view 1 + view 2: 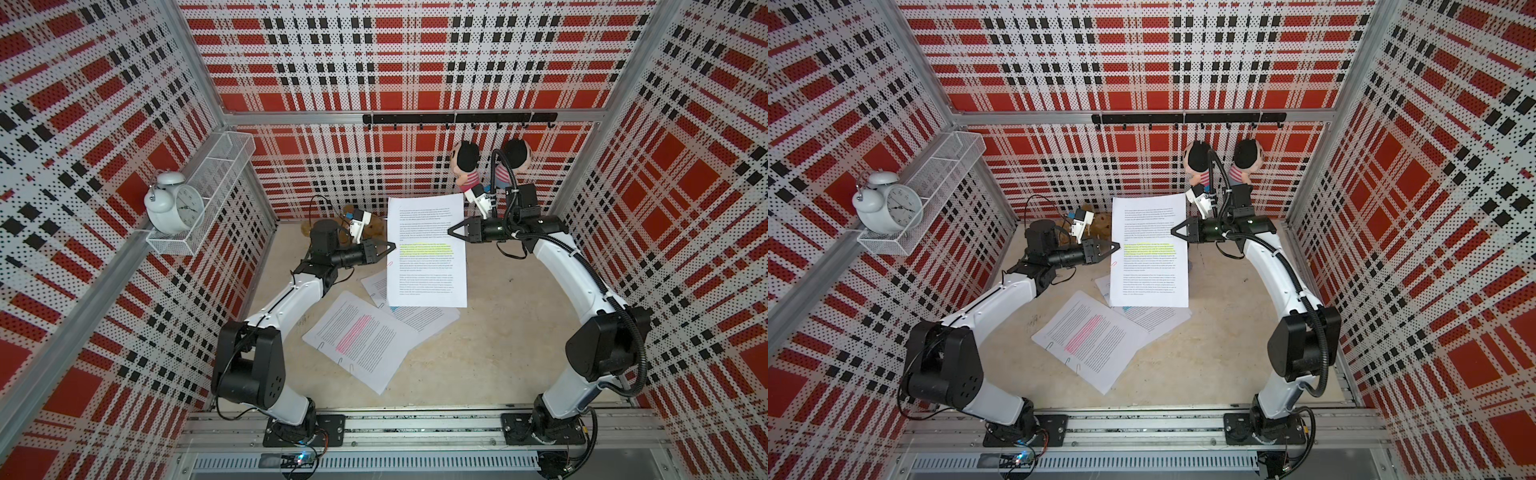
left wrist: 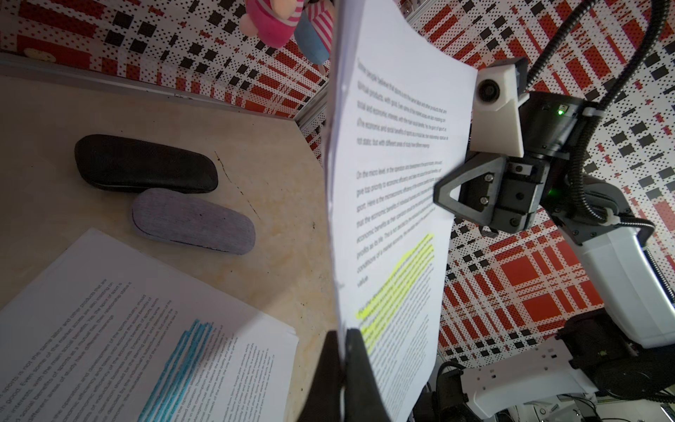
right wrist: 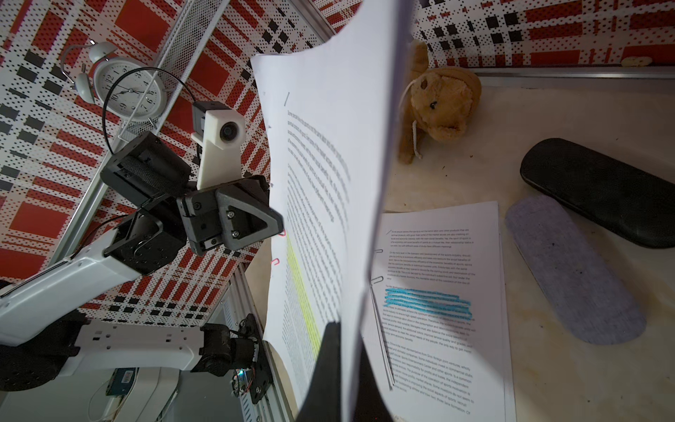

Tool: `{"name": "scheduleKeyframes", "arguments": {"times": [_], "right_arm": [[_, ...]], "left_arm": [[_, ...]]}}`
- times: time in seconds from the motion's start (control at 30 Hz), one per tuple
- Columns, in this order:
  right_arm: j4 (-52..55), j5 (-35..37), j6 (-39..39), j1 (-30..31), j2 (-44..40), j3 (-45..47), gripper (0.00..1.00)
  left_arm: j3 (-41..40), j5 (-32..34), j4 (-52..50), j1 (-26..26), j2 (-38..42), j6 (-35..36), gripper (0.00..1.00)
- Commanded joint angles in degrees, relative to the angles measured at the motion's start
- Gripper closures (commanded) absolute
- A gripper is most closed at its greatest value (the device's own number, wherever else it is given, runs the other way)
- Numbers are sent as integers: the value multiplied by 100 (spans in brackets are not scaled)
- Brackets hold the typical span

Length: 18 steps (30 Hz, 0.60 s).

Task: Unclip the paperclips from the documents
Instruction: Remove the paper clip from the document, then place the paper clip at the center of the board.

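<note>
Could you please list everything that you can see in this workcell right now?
yellow-banded document: one, white, held aloft between both grippers.
pink-banded document: one, white, on the table.
blue-banded document: one, white, on table.
paperclips: several, silver or coloured, on document edges.
glasses cases: two, black and grey, on table.
plush bear: one, brown, at back.
dolls: two, striped, hanging below black hook rail.
alarm clock: one, white, in white wire basket on wall.
left gripper, right gripper: black, both shut on yellow-banded document.
</note>
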State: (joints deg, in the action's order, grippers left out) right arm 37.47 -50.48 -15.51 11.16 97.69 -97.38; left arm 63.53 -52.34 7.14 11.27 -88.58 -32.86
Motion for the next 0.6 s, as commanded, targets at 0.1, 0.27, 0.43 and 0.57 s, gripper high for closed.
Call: {"name": "scheduleKeyframes", "arguments": {"times": [0.1,0.27,0.43,0.57], "right_arm": [[-759,540,-81,-705,-542,302,100],[-905,566,-119,-779,-628,590,100],[-909,585,-75,-806,-659,723,100],[-907,603,-58,-806,-686,823,100]], "left_arm": [[-446,810,-1250,-691,181,513,100],[-568,855,-1779,-884,333,931,100],[-587,936,-2201,-1055,390,1281,100],[-631,953,-2257,-1126,412,1351,100]]}}
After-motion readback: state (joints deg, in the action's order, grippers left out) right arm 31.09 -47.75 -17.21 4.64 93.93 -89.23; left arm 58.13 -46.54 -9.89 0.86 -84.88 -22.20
